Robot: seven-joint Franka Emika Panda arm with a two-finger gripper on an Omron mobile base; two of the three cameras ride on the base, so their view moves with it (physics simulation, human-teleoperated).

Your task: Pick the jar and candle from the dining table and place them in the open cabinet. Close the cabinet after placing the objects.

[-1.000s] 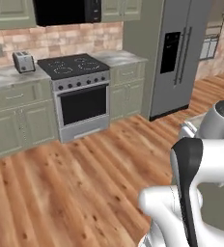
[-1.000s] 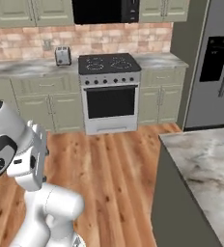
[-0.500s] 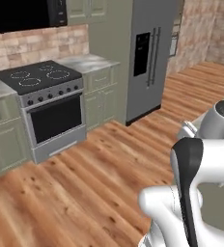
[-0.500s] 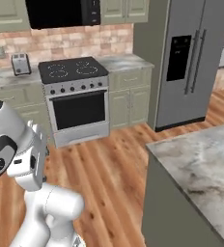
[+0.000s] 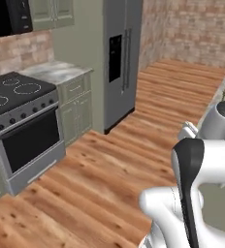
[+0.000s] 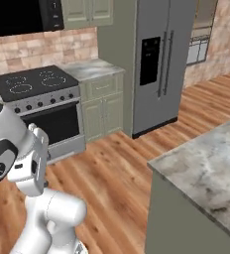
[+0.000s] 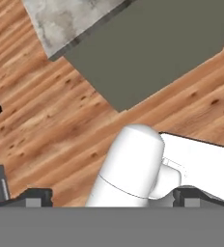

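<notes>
Far left in the left base view, at 9 o'clock, a black-topped stove (image 5: 18, 126) with a dark oven door; above it at 11 o'clock a black microwave (image 5: 8, 17). Right of the stove, a marbled counter (image 5: 56, 71) over sage-green drawers, then a tall grey fridge (image 5: 121, 58) at 12 o'clock with a dark dispenser panel. Brick wall (image 5: 192, 29) at 1 o'clock, wood plank floor (image 5: 109, 179) across the middle. White arm (image 5: 201, 179) fills 4 to 5 o'clock.

Right base view, left to right: arm (image 6: 23, 168) at 8 o'clock, stove (image 6: 37, 104) at 10 o'clock, fridge (image 6: 159, 64) at 12 to 1 o'clock, dining table (image 6: 206, 168) with its grey-white marbled top at 4 o'clock. At the right edge, 3 o'clock, a small gold-ish thing on the table top, cut off by the frame; cannot tell if it is the candle. Jar location cannot be told from these views.

Hand view looks down at the floor: a corner of the dining table (image 7: 70, 19) at 11 to 12 o'clock, its flat grey-green side below it. Gripper (image 7: 111, 198) at 6 o'clock, two dark fingertips (image 7: 34, 197) spread wide at the lower left and lower right, nothing between them: claw open, holding nothing, over bare floor well apart from the table.
</notes>
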